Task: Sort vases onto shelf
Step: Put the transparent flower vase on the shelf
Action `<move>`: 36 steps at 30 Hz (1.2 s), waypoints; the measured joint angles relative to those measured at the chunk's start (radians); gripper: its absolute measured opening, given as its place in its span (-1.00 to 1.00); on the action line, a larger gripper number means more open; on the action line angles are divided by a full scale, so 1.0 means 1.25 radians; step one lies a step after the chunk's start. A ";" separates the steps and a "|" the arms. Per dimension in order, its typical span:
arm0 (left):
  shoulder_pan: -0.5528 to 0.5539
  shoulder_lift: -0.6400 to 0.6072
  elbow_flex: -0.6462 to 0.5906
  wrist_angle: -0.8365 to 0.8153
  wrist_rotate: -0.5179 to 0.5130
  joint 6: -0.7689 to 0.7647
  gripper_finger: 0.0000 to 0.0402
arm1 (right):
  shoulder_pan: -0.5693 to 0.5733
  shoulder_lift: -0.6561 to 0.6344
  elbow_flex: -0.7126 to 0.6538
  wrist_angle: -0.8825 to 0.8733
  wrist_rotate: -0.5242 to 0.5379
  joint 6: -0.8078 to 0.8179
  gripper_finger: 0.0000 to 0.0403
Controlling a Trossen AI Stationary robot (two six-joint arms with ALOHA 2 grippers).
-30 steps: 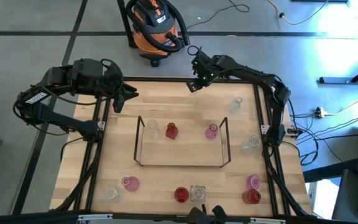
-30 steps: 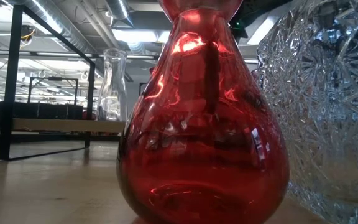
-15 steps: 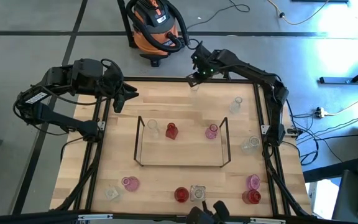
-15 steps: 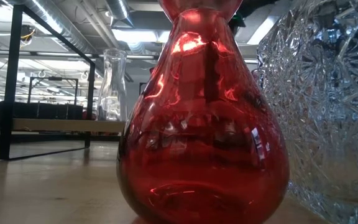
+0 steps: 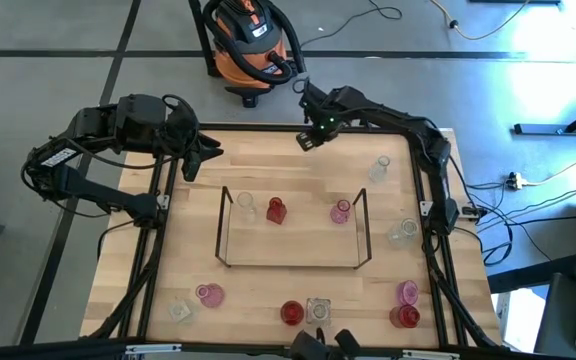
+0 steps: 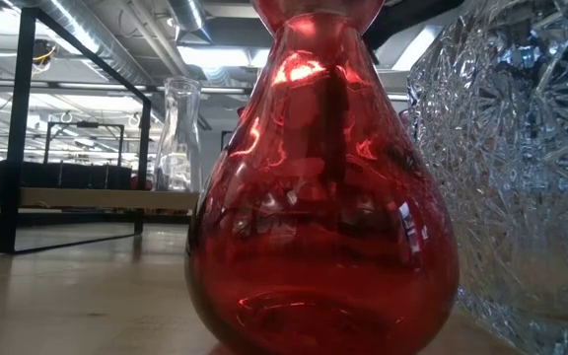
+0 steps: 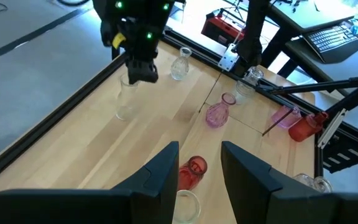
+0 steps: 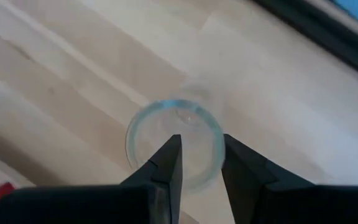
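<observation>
Your right hand [image 5: 311, 136] is at the far edge of the table [image 5: 288, 280], fingers partly open and straddling the rim of a clear glass [image 8: 174, 144], though you can't tell if it's really gripped; your left hand [image 5: 190, 163] sits open at the far left corner, holding nothing. The wire shelf [image 5: 293, 228] mid-table already has a clear vase [image 5: 247, 206], a red vase [image 5: 276, 211] and a pink vase [image 5: 341, 211] on it, while an orange vacuum [image 5: 249, 40] stands on the floor beyond. Compared with half a second ago, your right hand has slid a touch nearer; the vases haven't moved.
</observation>
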 joint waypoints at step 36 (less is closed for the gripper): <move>0.000 0.000 0.000 -0.002 -0.016 0.002 -0.43 | 0.317 -0.011 0.287 -0.328 -0.042 -0.145 -0.99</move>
